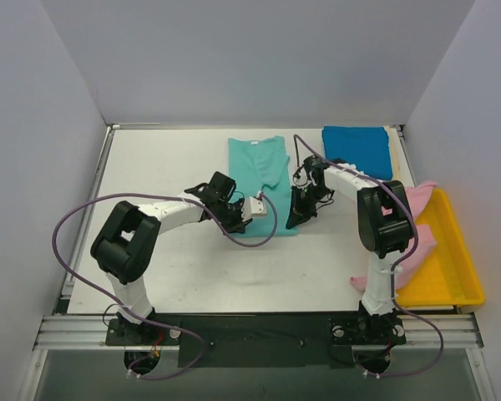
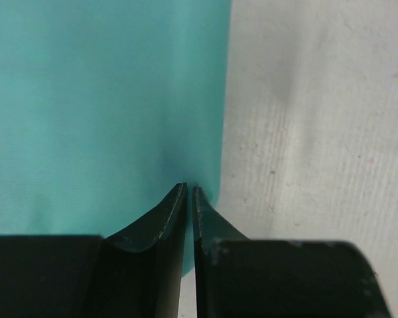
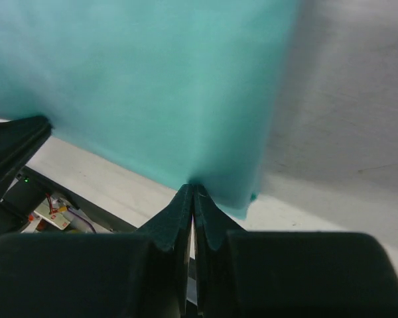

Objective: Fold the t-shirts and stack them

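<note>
The teal-green t-shirt [image 1: 263,175] lies mid-table, folded into a long strip running away from me. My left gripper [image 1: 249,220] is shut on its near left corner [image 2: 119,99], with the tips [image 2: 189,190] at the cloth's edge. My right gripper [image 1: 296,222] is shut on the near right corner, and the cloth [image 3: 159,86] lies flat on the table at its tips [image 3: 194,189]. The deep blue t-shirt [image 1: 357,149] lies folded at the back right, with a thin cream edge [image 1: 392,144] showing beside it. The pink t-shirt [image 1: 417,242] lies rumpled over the tray's left side.
The yellow tray [image 1: 461,251] stands at the right edge of the table. White walls close in the left, back and right sides. Purple cables [image 1: 75,219] loop from both arms. Bare white table [image 1: 163,167] shows to the left of the teal shirt.
</note>
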`<action>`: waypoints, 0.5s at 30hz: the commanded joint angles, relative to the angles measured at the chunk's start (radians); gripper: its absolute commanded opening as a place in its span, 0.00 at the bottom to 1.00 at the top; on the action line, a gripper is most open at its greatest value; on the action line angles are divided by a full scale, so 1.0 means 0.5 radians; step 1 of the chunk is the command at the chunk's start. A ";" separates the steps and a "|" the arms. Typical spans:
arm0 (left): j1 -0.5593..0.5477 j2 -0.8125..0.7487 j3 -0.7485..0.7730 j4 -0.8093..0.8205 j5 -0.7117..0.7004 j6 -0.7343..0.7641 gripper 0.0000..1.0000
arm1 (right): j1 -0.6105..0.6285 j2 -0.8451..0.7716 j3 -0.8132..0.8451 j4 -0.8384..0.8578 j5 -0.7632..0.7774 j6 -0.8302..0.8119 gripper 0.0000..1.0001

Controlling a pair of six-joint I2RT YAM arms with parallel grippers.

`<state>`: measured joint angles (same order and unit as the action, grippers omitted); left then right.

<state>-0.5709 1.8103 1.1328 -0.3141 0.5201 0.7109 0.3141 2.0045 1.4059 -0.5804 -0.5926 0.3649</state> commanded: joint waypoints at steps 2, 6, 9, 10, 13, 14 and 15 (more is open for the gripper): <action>-0.018 -0.080 -0.093 -0.056 -0.055 0.256 0.18 | -0.122 0.038 -0.176 -0.002 0.077 0.000 0.00; -0.076 -0.095 -0.225 -0.016 -0.270 0.428 0.19 | -0.147 -0.017 -0.244 -0.002 0.090 -0.018 0.00; -0.079 -0.135 -0.161 -0.077 -0.249 0.410 0.24 | -0.153 -0.103 -0.247 -0.017 0.127 -0.018 0.00; -0.082 -0.154 -0.128 -0.178 -0.203 0.410 0.26 | -0.156 -0.158 -0.247 -0.026 0.133 -0.015 0.00; -0.092 -0.194 0.099 -0.542 -0.096 0.474 0.37 | -0.153 -0.281 -0.281 -0.045 0.191 0.028 0.07; -0.082 -0.218 0.145 -0.586 -0.074 0.514 0.38 | -0.144 -0.348 -0.320 -0.045 0.212 0.052 0.19; -0.052 -0.230 0.161 -0.675 -0.062 0.569 0.41 | -0.134 -0.373 -0.342 -0.045 0.283 0.113 0.25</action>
<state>-0.6132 1.7733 1.1042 -0.4526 0.4301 0.9062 0.2359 1.9533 1.2709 -0.5629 -0.5331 0.3752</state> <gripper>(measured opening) 0.364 0.145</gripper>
